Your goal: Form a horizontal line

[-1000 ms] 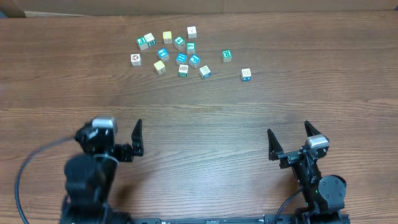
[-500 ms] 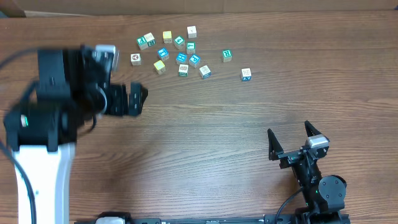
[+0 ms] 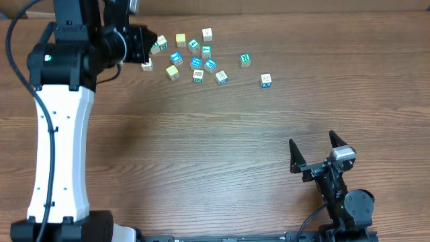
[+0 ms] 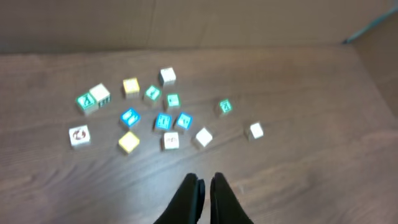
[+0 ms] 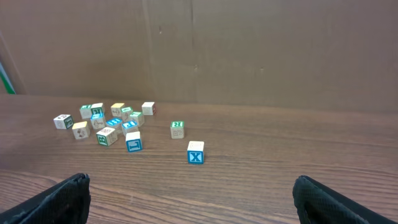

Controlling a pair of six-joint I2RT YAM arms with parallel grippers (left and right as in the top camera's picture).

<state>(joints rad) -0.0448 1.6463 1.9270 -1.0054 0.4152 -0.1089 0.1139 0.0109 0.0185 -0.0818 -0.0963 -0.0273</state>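
Several small letter blocks lie in a loose scatter at the far middle of the wooden table, not lined up. A white block with a red mark is leftmost, and a blue X block is rightmost, a little apart from the rest. My left gripper hangs high at the scatter's left end. In the left wrist view it is shut with nothing between the fingers, and the blocks lie ahead of it. My right gripper rests open near the front right, and the X block is far ahead of it.
A brown cardboard wall runs along the table's back edge just behind the blocks. The left arm's white link stretches down the left side of the overhead view.
The left arm swung up from the front left to the far left beside the blocks. Its jaws went from open to shut. The right arm and the blocks did not move.
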